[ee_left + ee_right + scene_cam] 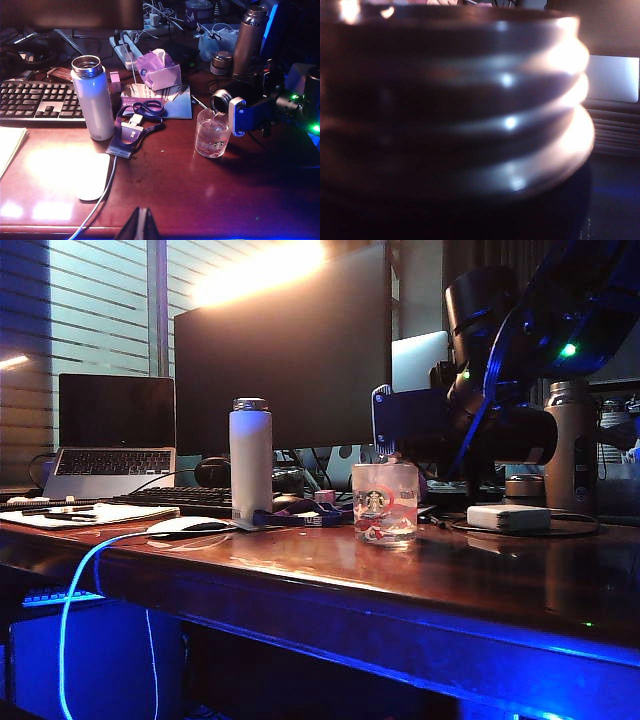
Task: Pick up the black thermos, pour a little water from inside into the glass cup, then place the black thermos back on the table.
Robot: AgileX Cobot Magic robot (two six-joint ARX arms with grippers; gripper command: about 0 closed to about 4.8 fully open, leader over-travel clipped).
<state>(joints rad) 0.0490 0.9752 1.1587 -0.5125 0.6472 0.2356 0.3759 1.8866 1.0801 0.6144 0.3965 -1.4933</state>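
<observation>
Black thermos (220, 101) tipped over glass cup (212, 134) — right claw (250, 112) clamps it; left claw (139, 226) closed, empty

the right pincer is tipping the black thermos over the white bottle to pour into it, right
Not quite. The right pincer is tipping the black thermos, but over the glass cup, not the white bottle. The left wrist view shows the thermos mouth above the cup's rim, with the white bottle standing upright well off to the side.

The round Starbucks logo on the glass cup (385, 502) can be made out
</observation>
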